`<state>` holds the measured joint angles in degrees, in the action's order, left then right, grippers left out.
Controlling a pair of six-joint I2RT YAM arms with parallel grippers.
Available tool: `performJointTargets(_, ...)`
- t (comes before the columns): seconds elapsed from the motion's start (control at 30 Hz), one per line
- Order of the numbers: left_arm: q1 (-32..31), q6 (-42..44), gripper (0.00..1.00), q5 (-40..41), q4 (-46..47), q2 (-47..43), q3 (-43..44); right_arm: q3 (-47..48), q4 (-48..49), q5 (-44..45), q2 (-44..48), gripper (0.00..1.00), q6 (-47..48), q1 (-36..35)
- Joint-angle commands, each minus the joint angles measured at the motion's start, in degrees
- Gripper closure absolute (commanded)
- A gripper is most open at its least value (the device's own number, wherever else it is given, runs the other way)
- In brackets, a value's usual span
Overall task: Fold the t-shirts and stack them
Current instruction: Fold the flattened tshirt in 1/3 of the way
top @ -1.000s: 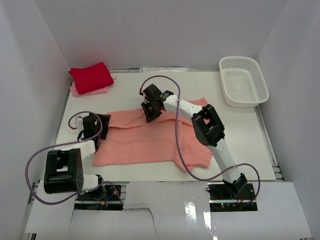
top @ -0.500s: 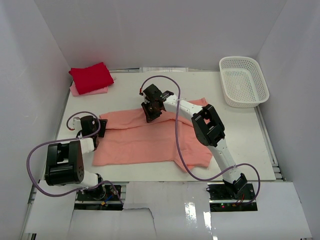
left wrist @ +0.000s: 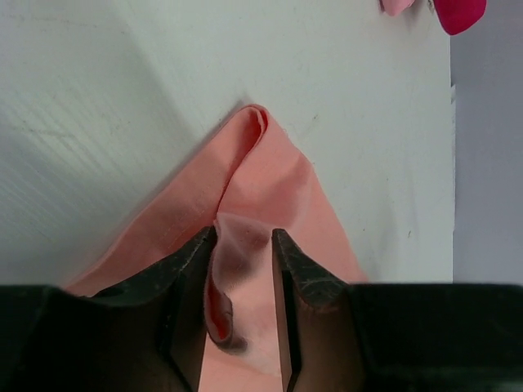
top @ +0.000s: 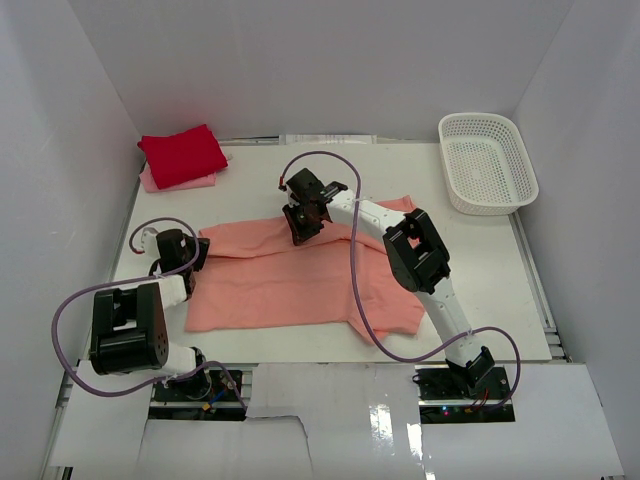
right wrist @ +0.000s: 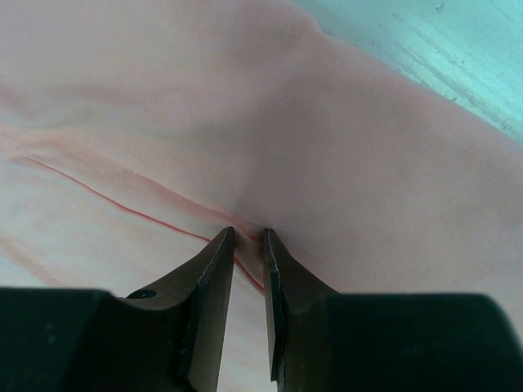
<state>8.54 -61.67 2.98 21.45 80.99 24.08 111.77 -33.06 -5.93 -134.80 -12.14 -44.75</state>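
Just white table [top: 480,275] beneath salmon-pink t-shirt [top: 280,285], white walls [top: 320,60].

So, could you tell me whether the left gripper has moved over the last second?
Yes: the left gripper has shifted slightly left, toward the table's left edge, with the salmon-pink t-shirt's corner staying put.

Salmon shirt [top: 280,290] spread; red shirt [top: 182,155] atop pink shirt [top: 175,185].

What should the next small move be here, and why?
Probably close the left gripper firmly on the salmon-pink t-shirt corner. Its jaws straddle a raised fold but stand well apart, while the right gripper pinches the folded-over strip's inner edge. Then both could lift to fold.
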Motion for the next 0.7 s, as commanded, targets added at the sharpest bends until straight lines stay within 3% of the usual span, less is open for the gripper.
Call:
performJointTargets(0.0,0.60,2.43,0.58,0.71,1.22,-1.01,2.11,-2.52,-3.33,0.84,-0.02,0.73,0.54,-1.04)
performJointTargets(0.33,1.13,4.80,0.78,-6.32,5.62,3.47,3.61,-2.78,-3.68,1.36,0.07,0.73,0.89,-0.95)
performJointTargets(0.67,1.31,10.16,0.84,-8.61,5.44,3.74,7.03,-2.69,-3.86,1.45,-0.02,0.73,0.89,-0.86)
